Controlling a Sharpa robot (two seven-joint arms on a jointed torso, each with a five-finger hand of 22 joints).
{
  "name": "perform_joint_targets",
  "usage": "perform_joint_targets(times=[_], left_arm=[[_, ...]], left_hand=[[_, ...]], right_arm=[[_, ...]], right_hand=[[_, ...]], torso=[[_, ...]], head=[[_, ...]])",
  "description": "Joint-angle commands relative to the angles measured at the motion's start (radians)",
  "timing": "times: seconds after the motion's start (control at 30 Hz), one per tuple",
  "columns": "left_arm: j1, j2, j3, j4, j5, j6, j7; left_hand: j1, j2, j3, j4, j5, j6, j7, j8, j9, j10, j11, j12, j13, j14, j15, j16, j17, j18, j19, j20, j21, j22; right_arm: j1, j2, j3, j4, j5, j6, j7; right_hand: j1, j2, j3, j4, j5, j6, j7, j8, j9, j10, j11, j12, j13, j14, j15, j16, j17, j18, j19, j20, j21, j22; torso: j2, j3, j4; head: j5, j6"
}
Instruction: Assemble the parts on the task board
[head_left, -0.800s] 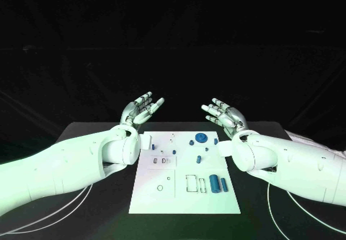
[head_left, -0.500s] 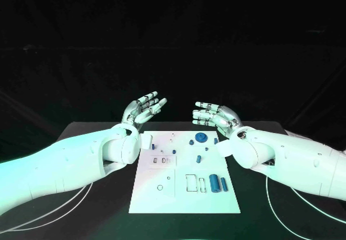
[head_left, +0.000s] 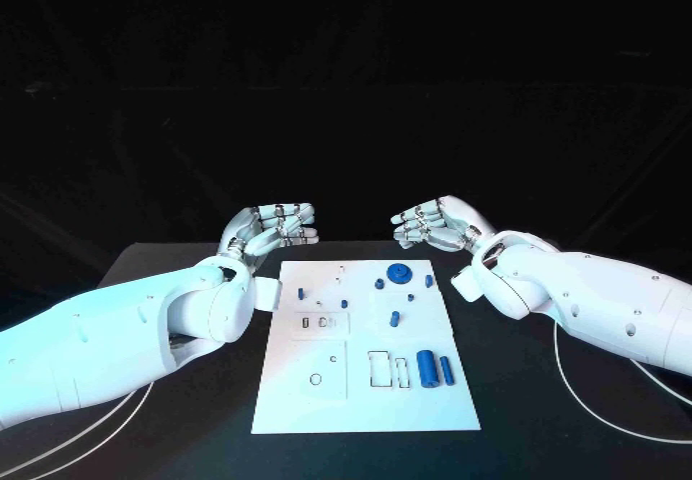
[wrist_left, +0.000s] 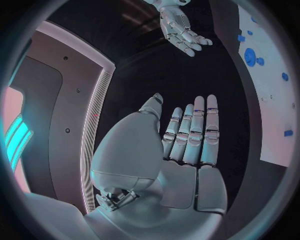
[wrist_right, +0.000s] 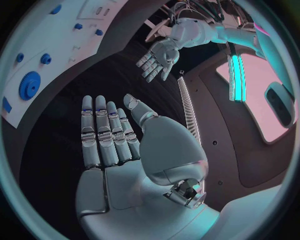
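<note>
The white task board (head_left: 368, 400) lies in the middle of the black table. Blue parts lie on it: a round gear-like piece (head_left: 400, 271) at the far end, several small pegs (head_left: 397, 318) in the middle, and two thick cylinders (head_left: 427, 366) near the right edge. My left hand (head_left: 267, 228) hovers beyond the board's far left corner, fingers straight and together, holding nothing. My right hand (head_left: 433, 225) hovers beyond the far right corner, also holding nothing. The left wrist view shows my left hand (wrist_left: 181, 145), my right hand (wrist_left: 181, 30) and the board (wrist_left: 275, 100). The right wrist view shows my right hand (wrist_right: 119, 145), my left hand (wrist_right: 159, 57) and the gear-like piece (wrist_right: 29, 85).
Black table (head_left: 159, 265) extends on both sides of the board. White cables (head_left: 577, 400) trail on the table under my right arm. Behind the table everything is dark.
Both hands have tipped forward from fingers-up to fingers pointing away. The right hand has moved inward a little. The parts on the board lie as before.
</note>
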Motion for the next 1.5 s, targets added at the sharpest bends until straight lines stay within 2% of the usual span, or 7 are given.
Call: perform_joint_targets(times=[0.03, 0.3, 0.5, 0.73, 0.93, 1.23, 1.5], left_arm=[[0.005, -0.02, 0.002, 0.03, -0.015, 0.04, -0.024], [0.015, -0.068, 0.004, 0.117, -0.002, 0.053, -0.056], [0.018, -0.091, 0.006, 0.173, 0.012, 0.059, -0.072], [0.024, -0.11, 0.012, 0.225, 0.031, 0.059, -0.078], [0.027, -0.118, 0.018, 0.249, 0.034, 0.061, -0.083], [0.029, -0.119, 0.02, 0.26, 0.034, 0.061, -0.086], [0.029, -0.12, 0.02, 0.266, 0.035, 0.063, -0.088]], left_hand=[[0.023, 0.009, 0.007, -0.021, 0.005, 0.12, -0.026, 0.019, 0.003, 0.148, -0.045, 0.015, 0.008, 0.186, -0.059, 0.066, 0.074, 0.02, 0.178, -0.056, 0.06, 0.024], [0.013, -0.003, 0.013, -0.014, 0.005, 0.141, -0.037, 0.01, -0.001, 0.185, -0.06, -0.002, 0.008, 0.249, -0.08, 0.117, 0.148, 0.018, 0.244, -0.08, 0.088, 0.041], [0.004, -0.009, 0.012, -0.012, 0.004, 0.135, -0.034, 0.0, -0.003, 0.182, -0.057, -0.014, 0.007, 0.247, -0.08, 0.143, 0.184, 0.015, 0.255, -0.083, 0.095, 0.049], [0.001, -0.011, 0.011, -0.013, 0.004, 0.128, -0.03, -0.004, -0.004, 0.176, -0.054, -0.018, 0.006, 0.235, -0.077, 0.152, 0.201, 0.013, 0.253, -0.082, 0.095, 0.051], [0.001, -0.012, 0.011, -0.014, 0.004, 0.126, -0.029, -0.006, -0.004, 0.173, -0.053, -0.019, 0.006, 0.231, -0.077, 0.156, 0.206, 0.013, 0.252, -0.082, 0.095, 0.052], [0.0, -0.012, 0.011, -0.015, 0.004, 0.122, -0.027, -0.007, -0.004, 0.169, -0.051, -0.02, 0.006, 0.222, -0.075, 0.161, 0.216, 0.012, 0.249, -0.081, 0.093, 0.053], [-0.001, -0.011, 0.011, -0.015, 0.004, 0.121, -0.026, -0.008, -0.004, 0.168, -0.05, -0.021, 0.006, 0.219, -0.074, 0.162, 0.219, 0.012, 0.247, -0.081, 0.093, 0.053]], right_arm=[[0.011, -0.001, 0.006, -0.005, -0.313, -0.004, -0.107], [0.037, 0.005, 0.013, -0.013, -0.641, 0.068, -0.234], [0.056, 0.017, 0.015, -0.013, -0.815, 0.141, -0.304], [0.073, 0.028, 0.015, -0.011, -0.953, 0.197, -0.348], [0.079, 0.038, 0.015, -0.009, -1.002, 0.223, -0.362], [0.08, 0.051, 0.015, -0.014, -1.04, 0.258, -0.367], [0.081, 0.061, 0.015, -0.02, -1.045, 0.276, -0.359]], right_hand=[[-0.005, -0.048, 0.041, -0.001, -0.011, 0.081, -0.024, -0.013, 0.003, 0.12, -0.035, -0.011, 0.006, 0.175, -0.051, 0.033, 0.028, 0.023, 0.124, -0.052, 0.075, 0.025], [0.007, -0.081, 0.029, 0.003, -0.004, 0.124, -0.052, -0.015, 0.004, 0.192, -0.071, -0.013, 0.013, 0.353, -0.106, 0.109, 0.097, 0.021, 0.254, -0.114, 0.2, 0.086], [-0.005, -0.09, 0.026, 0.01, -0.013, 0.131, -0.061, -0.022, 0.002, 0.186, -0.079, -0.035, 0.009, 0.398, -0.121, 0.17, 0.158, 0.018, 0.287, -0.135, 0.267, 0.123], [-0.02, -0.097, 0.036, 0.017, -0.019, 0.129, -0.069, -0.023, 0.002, 0.155, -0.081, -0.036, 0.005, 0.397, -0.125, 0.258, 0.228, 0.018, 0.296, -0.141, 0.329, 0.158], [-0.027, -0.103, 0.051, 0.022, -0.021, 0.13, -0.072, -0.023, 0.002, 0.157, -0.083, -0.035, 0.005, 0.397, -0.127, 0.343, 0.287, 0.018, 0.298, -0.146, 0.381, 0.189], [-0.041, -0.112, 0.072, 0.039, -0.032, 0.124, -0.079, -0.022, 0.003, 0.127, -0.084, -0.034, 0.004, 0.393, -0.127, 0.489, 0.378, 0.019, 0.302, -0.147, 0.467, 0.24], [-0.043, -0.119, 0.092, 0.05, -0.032, 0.125, -0.081, -0.022, 0.003, 0.125, -0.085, -0.034, 0.003, 0.389, -0.129, 0.669, 0.54, 0.018, 0.291, -0.14, 0.538, 0.284]], torso=[[0.027, -0.0056, 0.0069], [0.064, -0.0126, 0.0206], [0.086, -0.0165, 0.0297], [0.116, -0.0231, 0.0395], [0.131, -0.0254, 0.0462], [0.15, -0.028, 0.0492], [0.161, -0.0265, 0.0514]], head=[[-0.009, 0.009], [-0.024, 0.026], [-0.031, 0.033], [-0.037, 0.045], [-0.044, 0.051], [-0.04, 0.054], [-0.038, 0.055]])
